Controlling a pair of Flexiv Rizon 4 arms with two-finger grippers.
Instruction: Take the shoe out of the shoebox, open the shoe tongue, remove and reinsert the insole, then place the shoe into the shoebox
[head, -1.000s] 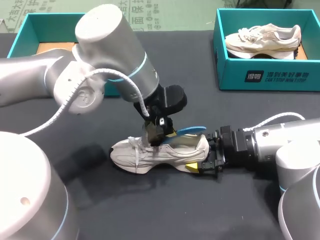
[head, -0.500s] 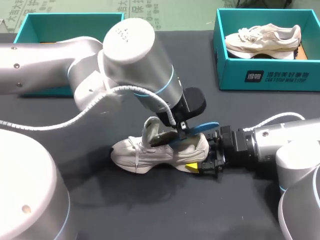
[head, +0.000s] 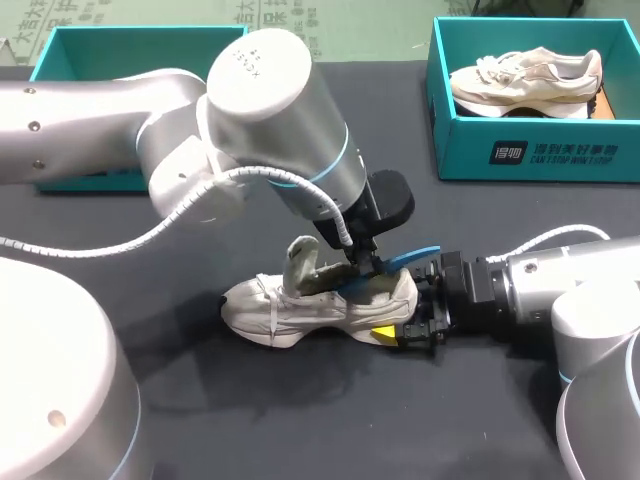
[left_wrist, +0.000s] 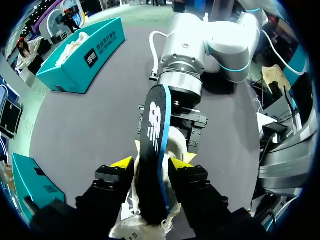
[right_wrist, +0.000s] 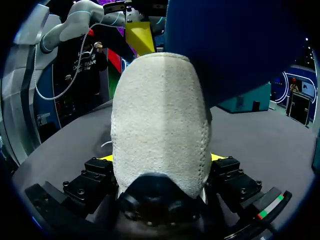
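Between my left gripper's (left_wrist: 151, 162) yellow-tipped fingers sits the insole (left_wrist: 155, 115), pinched on its two long edges about midway along. Its far end pokes out over the heel; the end nearest my wrist dips into the shoe (head: 300, 305).

From above, the insole (head: 410, 258) lies along the shoe's own long axis, left to right, tilted so its right end rises clear of the heel collar. The shoe rests on its sole mid-table, toe left, heel right, with the tongue (head: 300, 262) standing up just left of my left gripper (head: 360, 262).

My right gripper (right_wrist: 160, 159) comes in from the right and is clamped on the heel (right_wrist: 160, 125) from both sides, pinning the shoe down.

I judge the next move turns on that shared axis: the insole must slide along the shoe, not across it. I cannot tell whether it is on its way out or in.

Room is tight to the right, where my right arm sits under the insole's raised end. Open table lies left and near. Both shoeboxes, far left (head: 60, 45) and far right (head: 530, 150), are well apart from the shoe.
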